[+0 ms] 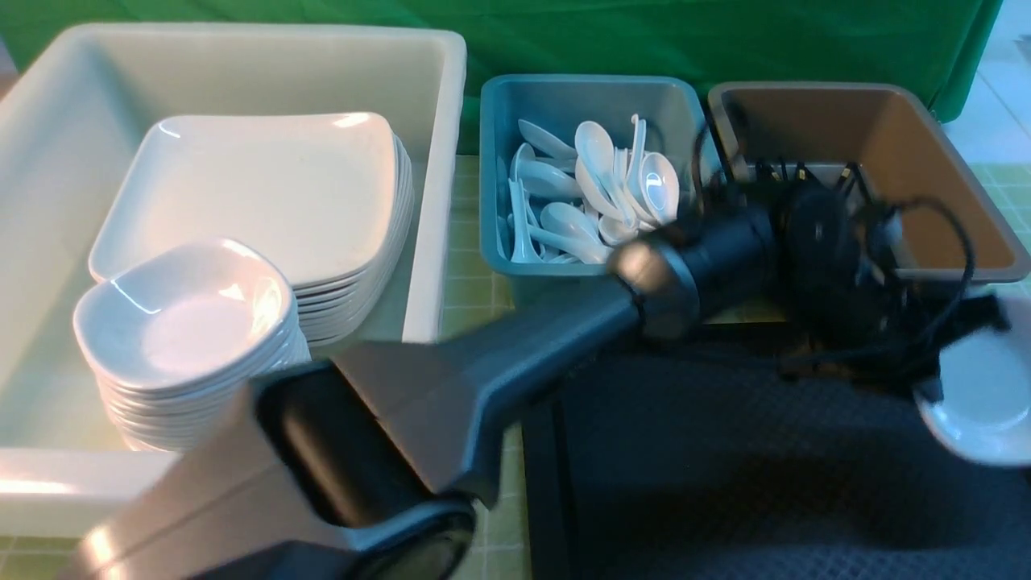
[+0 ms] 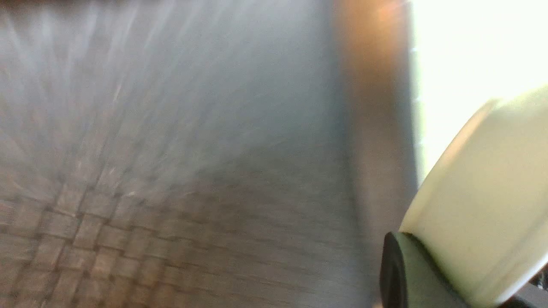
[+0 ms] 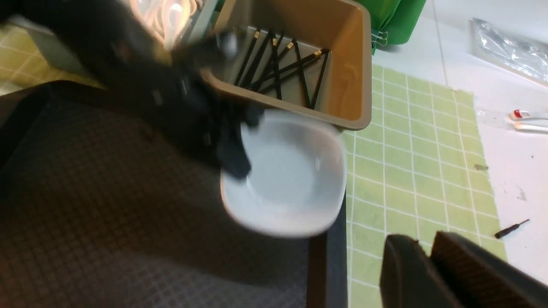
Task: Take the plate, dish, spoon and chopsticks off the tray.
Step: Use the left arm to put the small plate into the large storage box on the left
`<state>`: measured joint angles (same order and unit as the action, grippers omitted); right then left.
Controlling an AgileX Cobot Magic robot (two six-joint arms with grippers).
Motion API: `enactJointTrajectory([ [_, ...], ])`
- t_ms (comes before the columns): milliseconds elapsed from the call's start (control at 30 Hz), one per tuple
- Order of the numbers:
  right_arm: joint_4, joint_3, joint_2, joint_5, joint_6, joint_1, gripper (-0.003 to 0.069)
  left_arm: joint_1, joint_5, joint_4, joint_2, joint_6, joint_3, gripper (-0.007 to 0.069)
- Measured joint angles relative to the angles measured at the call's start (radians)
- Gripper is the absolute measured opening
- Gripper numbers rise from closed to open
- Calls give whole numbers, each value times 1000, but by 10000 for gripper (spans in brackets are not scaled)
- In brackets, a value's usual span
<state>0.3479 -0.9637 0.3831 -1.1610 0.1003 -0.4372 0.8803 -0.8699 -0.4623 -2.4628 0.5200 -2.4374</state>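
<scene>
We have the left tool pinched tight on the near rim of the dish, which hangs above the right-hand end of the tray, just in front of the brown bin. In our judgement the step in hand is carrying this dish off the tray, most likely to the stack of small dishes in the white tub, well to the left of the tray.

To do it well we should lift clear of the tray's rim before swinging across, since the grip is on one edge only and the dish overhangs the tool (a glossy rim may slip if we jerk). We should keep the dish roughly level, pass in front of the blue bin without clipping it, and lower onto the stack squarely before letting go.

The right tool shows only at the edge of its own wrist view, its black fingers lying close together with nothing between them, beside the tray's right rim.

The dish is small, white and glossy, a rounded square with a shallow bowl, and it looks empty. It is blurred in the front and right wrist views, so we cannot tell finer detail. The tray's diamond-textured floor shows no other item where it is visible.
</scene>
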Motion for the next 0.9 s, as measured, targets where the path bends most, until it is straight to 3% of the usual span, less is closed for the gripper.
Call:
enactJointTrajectory([
  [233,0,0,0,36,-15,0,97,-83,-132,62,257,-104,0,3],
  [367,-1,0,0,104,-8,0,103,-171,-321,252,450,-149,3,3],
  [467,-1,0,0,128,8,0,105,-241,-341,328,558,-155,31,3],
  [567,-1,0,0,137,12,0,109,-326,-341,321,678,-178,116,3],
  [733,-2,0,0,164,13,0,115,-462,-343,293,878,-220,408,3],
  [800,-3,0,0,181,13,0,118,-579,-354,288,993,-233,652,3],
  [900,-3,0,0,204,13,0,123,-711,-356,280,1084,-259,843,3],
])
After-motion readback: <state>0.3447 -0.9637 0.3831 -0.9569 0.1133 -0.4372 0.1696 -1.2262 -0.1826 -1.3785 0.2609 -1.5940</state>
